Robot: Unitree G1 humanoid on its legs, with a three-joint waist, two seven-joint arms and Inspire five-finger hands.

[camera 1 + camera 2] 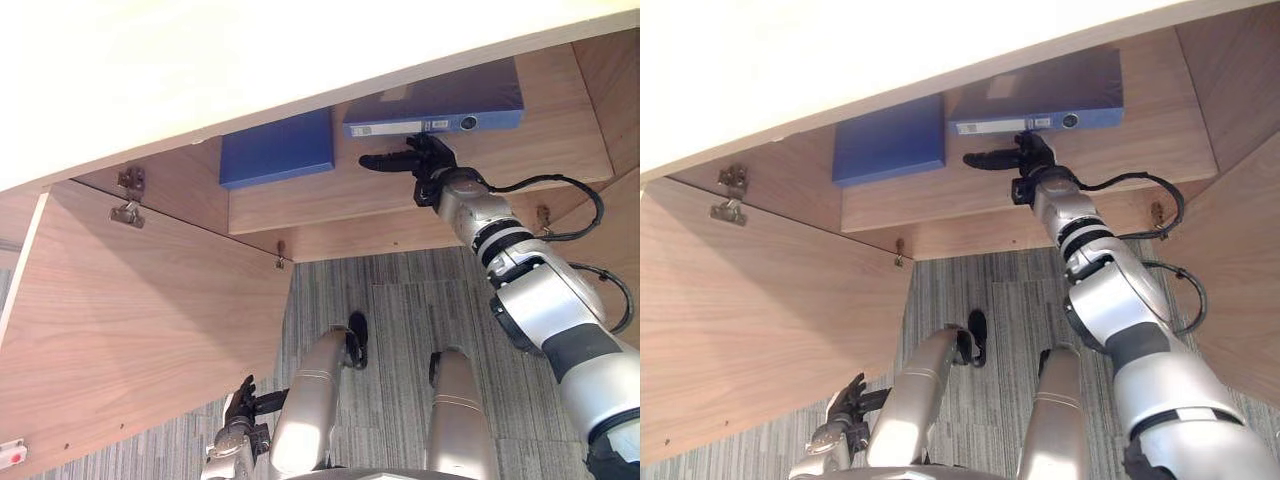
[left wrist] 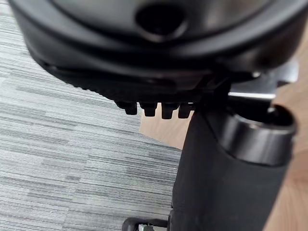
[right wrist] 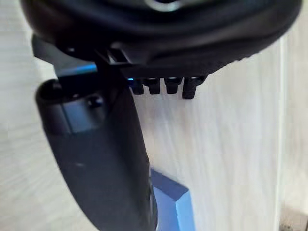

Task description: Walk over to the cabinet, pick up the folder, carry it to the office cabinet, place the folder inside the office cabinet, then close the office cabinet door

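the blue folder (image 1: 440, 100) lies flat on the shelf (image 1: 400, 195) inside the office cabinet (image 1: 570, 130). its long side with the white label faces out to me. just beside it, on my left, lies another blue folder (image 1: 277, 148), a bit darker, also flat on the same shelf. the two are close, but i cannot tell if they touch.

my right hand (image 1: 425, 160) is up at the shelf, right in front of the label side of the folder. my thumb (image 1: 385, 160) sticks out straight to my left. my fingers (image 1: 432, 143) point up at the folder's edge and are not wrapped round anything. i cannot tell if the tips touch it. the hand has hold of nothing. in my right wrist view the thumb (image 3: 96, 159) is long and straight, and a blue corner of the folder (image 3: 171, 202) shows past it on the pale wood.

the cabinet door (image 1: 130, 340) on my left stands wide open, with one metal hinge (image 1: 128, 195) near its top corner and another lower down.

my left hand (image 1: 240, 405) hangs low by my side over the grey striped carpet (image 1: 400, 310). its fingers are loose and hold nothing.
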